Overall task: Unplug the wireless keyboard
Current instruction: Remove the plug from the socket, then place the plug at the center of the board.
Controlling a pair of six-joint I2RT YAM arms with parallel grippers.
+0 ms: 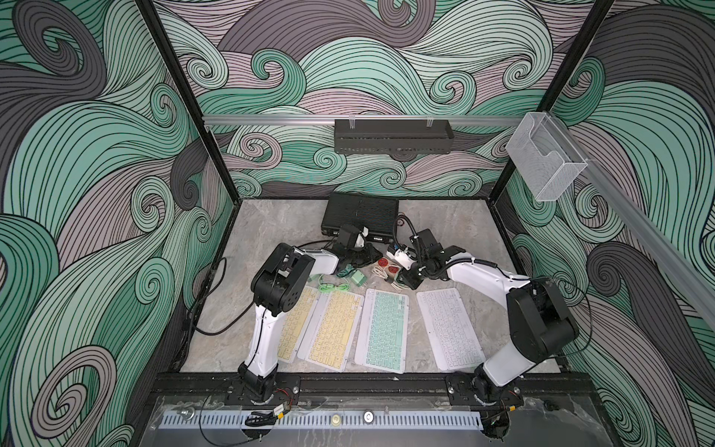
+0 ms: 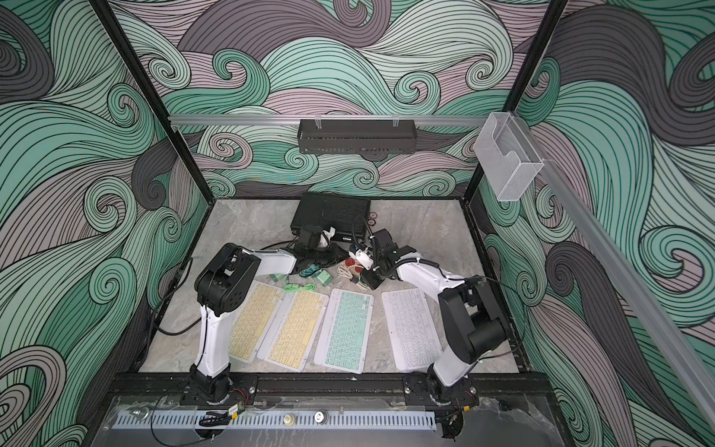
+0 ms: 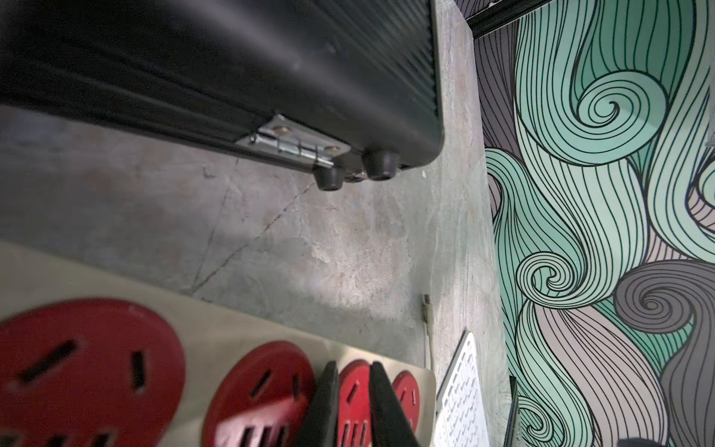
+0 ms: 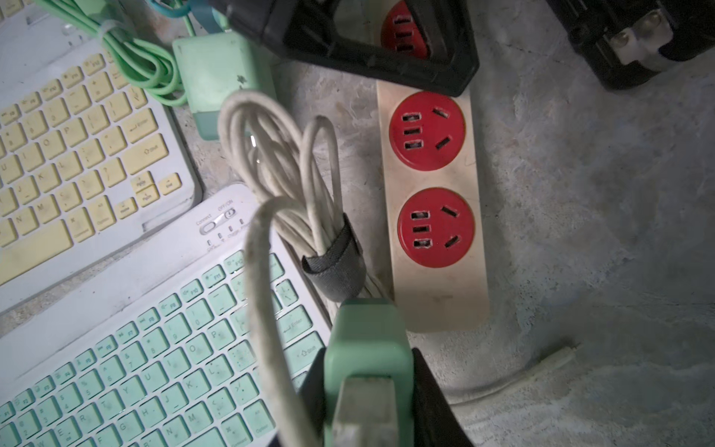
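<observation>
Swirl-patterned walls ring a marble counter (image 1: 271, 232) where the job looks mostly done. The green plug (image 4: 367, 340) is out of the strip (image 4: 437, 298), whose visible sockets are empty. It hangs just off the strip's end, pinched in the right gripper (image 4: 367, 391). Its white cable (image 4: 271, 154) loops beside the strip, over the teal keyboard (image 4: 154, 367); any joint there is hidden. The left gripper (image 3: 354, 393), barely parted and empty, seems to rest on the strip.

Mint keyboard (image 4: 154, 367) flat; green charger (image 4: 367, 340) unplugged, beside power strip (image 4: 441, 305); white cable (image 4: 271, 154) coiled.
</observation>
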